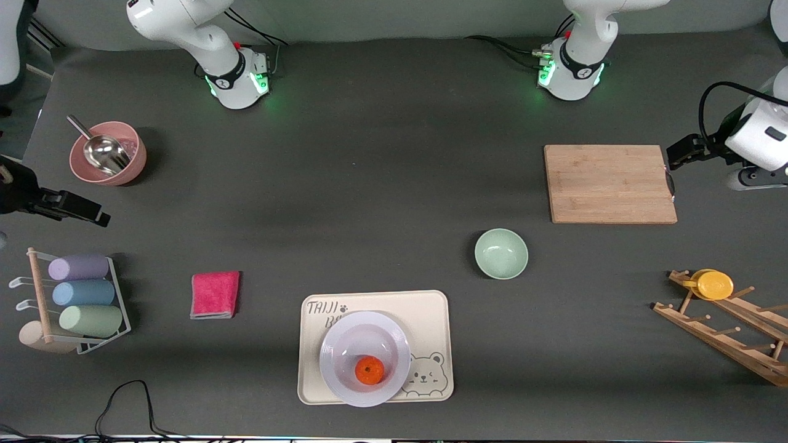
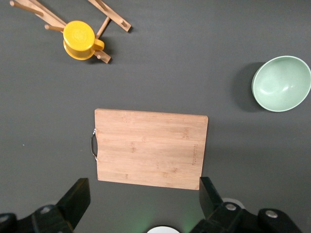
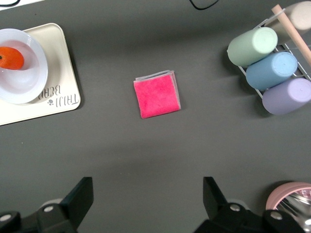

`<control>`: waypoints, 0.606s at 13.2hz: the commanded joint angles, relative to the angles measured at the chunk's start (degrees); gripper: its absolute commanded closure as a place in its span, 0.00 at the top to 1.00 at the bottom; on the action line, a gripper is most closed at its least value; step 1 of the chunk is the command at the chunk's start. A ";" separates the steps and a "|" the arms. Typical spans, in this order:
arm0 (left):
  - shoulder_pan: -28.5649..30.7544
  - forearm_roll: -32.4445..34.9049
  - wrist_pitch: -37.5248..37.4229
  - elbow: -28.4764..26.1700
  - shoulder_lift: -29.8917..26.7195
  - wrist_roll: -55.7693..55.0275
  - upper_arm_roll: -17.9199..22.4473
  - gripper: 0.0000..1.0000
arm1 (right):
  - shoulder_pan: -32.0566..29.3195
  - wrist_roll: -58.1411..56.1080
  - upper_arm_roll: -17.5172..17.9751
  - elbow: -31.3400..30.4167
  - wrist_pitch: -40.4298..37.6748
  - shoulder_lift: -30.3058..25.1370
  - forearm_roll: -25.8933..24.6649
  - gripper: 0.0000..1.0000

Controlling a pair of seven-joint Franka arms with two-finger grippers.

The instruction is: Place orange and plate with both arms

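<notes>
1. Both arms show in the front view, grippers included; the left gripper (image 2: 143,204) and right gripper (image 3: 146,201) also appear in their own wrist views, cut off at the frame edge so you see just the finger tips.
2. Part of the tray (image 1: 431,320) lettering is covered by the plate (image 1: 335,351); in the right wrist view the plate and orange (image 3: 9,58) are clipped by the frame edge.
3. You find the orange (image 1: 369,370) sitting in the plate's well, off-centre toward the front camera; the plate rests on the cream bear tray, its rim overhanging the tray edge nearest the front camera.
4. Mid-table is bare mat, so you have wide room between the tray and the arm bases. The pink cloth (image 1: 214,295) lies beside the tray toward the right arm's end; the mint-green bowl (image 1: 501,253) sits farther from the front camera than the tray, toward the left arm's end.
5. Left gripper hangs over the mat just beside the wooden cutting board (image 2: 150,148), fingers spread wide, gripping nothing, touching nothing.
6. Right gripper hangs over bare mat near the pink cloth (image 3: 157,94), fingers spread wide too, nothing between them.
7. Table ends are crowded: cup rack (image 1: 74,295) and pink bowl with metal scoop (image 1: 108,154) at the right arm's end, wooden peg rack with yellow cup (image 1: 713,285) at the left arm's.
</notes>
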 commanded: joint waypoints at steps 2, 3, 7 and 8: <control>-8.37 -0.65 -0.85 2.34 0.44 2.47 10.01 1.00 | -11.01 2.12 11.38 -5.94 -0.32 -5.60 -1.97 1.00; -8.92 -0.65 -0.85 2.34 0.44 2.47 10.65 1.00 | -14.99 2.20 16.06 -7.08 0.20 -5.87 -3.19 1.00; -8.75 -0.65 -1.12 2.34 0.44 2.47 10.66 1.00 | -22.54 3.34 25.54 -16.82 8.53 -10.78 -4.78 1.00; -9.02 -0.65 -1.64 2.34 0.44 2.30 10.66 1.00 | -27.46 3.35 30.64 -17.72 8.82 -11.58 -4.87 1.00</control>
